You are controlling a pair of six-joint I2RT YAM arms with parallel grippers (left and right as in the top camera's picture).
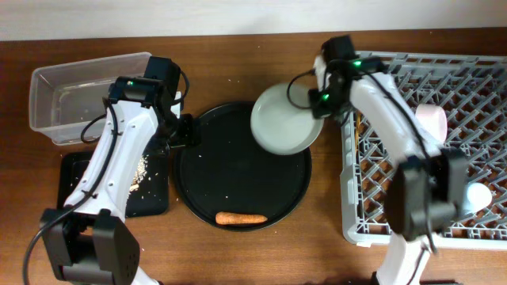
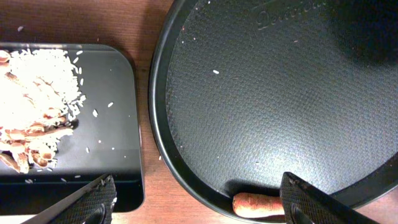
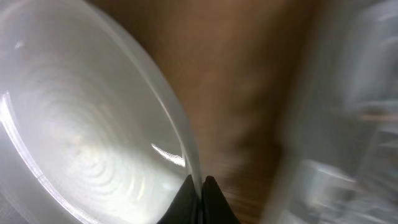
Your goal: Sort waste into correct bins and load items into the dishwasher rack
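The left claw [image 1: 182, 131] hangs wide open over the round tray's [image 1: 238, 174] left rim. The carrot [image 1: 241, 218] lies crosswise at the tray's front edge, nearer this arm. The right claw [image 1: 323, 99] pinches the plate [image 1: 285, 120] by its rim, with the rack [image 1: 467, 79] just to its right.

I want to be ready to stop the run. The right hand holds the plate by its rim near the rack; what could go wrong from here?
1. The right hand pinches only the thin rim of the plate, so it may slip and drop onto the round black tray.
2. The plate hangs beside the side wall of the rack and may strike it going in.
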